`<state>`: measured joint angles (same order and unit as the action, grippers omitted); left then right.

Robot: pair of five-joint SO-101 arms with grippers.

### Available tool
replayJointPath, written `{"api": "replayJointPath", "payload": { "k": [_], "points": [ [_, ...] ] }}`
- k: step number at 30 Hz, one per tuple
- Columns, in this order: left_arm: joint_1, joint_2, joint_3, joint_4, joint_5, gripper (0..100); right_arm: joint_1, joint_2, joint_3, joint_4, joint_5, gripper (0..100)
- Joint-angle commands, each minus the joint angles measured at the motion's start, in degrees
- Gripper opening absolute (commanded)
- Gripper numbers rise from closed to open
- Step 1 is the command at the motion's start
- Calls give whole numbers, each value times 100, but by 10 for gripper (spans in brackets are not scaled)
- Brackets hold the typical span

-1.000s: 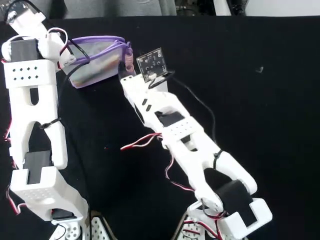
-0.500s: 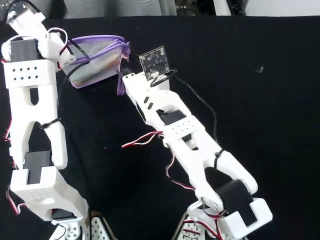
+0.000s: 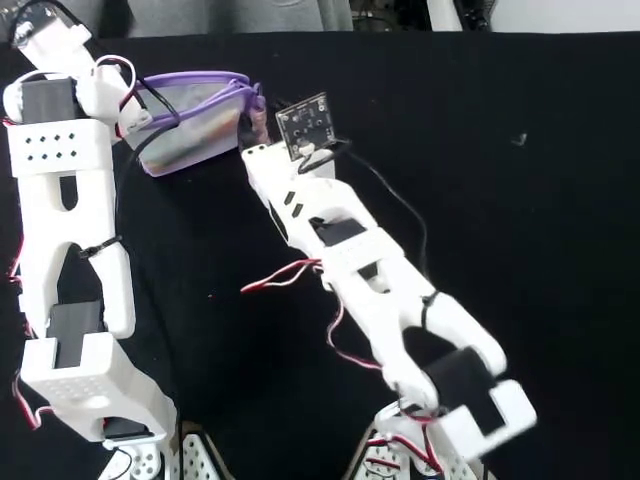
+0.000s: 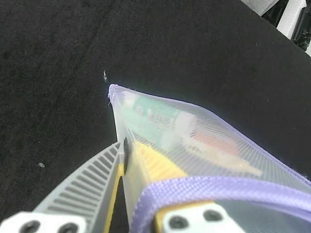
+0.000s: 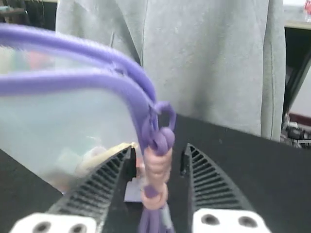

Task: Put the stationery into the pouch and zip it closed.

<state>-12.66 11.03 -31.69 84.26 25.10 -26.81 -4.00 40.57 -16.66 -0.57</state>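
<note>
The clear mesh pouch [image 3: 190,125] with purple trim lies at the far left of the black table, with colourful stationery [image 4: 214,145] inside it. My left gripper [image 3: 133,118] is at its left end, and in the left wrist view the left gripper [image 4: 125,145] is shut on the pouch [image 4: 194,141] at its edge. At the pouch's right end my right gripper [image 3: 252,135] stands open. In the right wrist view, the right gripper [image 5: 158,149] has the pink and purple zipper pull [image 5: 156,165] hanging between its fingers [image 5: 99,187], a small gap on each side.
A person in a grey garment [image 5: 204,58] stands behind the table's far edge. Loose red and white wires [image 3: 285,280] hang off the right arm. The black tabletop [image 3: 500,170] stretches bare to the right of the arms.
The purple cord that hung down beside the right gripper half a second ago is back up at the pouch's end. The right arm has shifted slightly left. The left arm has kept still.
</note>
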Motion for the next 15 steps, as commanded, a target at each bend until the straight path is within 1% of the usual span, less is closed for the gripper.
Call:
{"api": "replayJointPath", "payload": {
  "k": [1, 7, 11, 15],
  "points": [
    [-101, 88, 127, -132, -70, 30, 44, 110, -453, -149, 35, 144],
    [-119, 88, 127, -132, -70, 30, 70, -84, -356, -141, 35, 142],
    [-119, 88, 127, -132, -70, 30, 70, -251, -215, -141, 44, 89],
    [-119, 88, 127, -132, -70, 30, 70, -268, -189, -141, 44, 81]
  ]
}}
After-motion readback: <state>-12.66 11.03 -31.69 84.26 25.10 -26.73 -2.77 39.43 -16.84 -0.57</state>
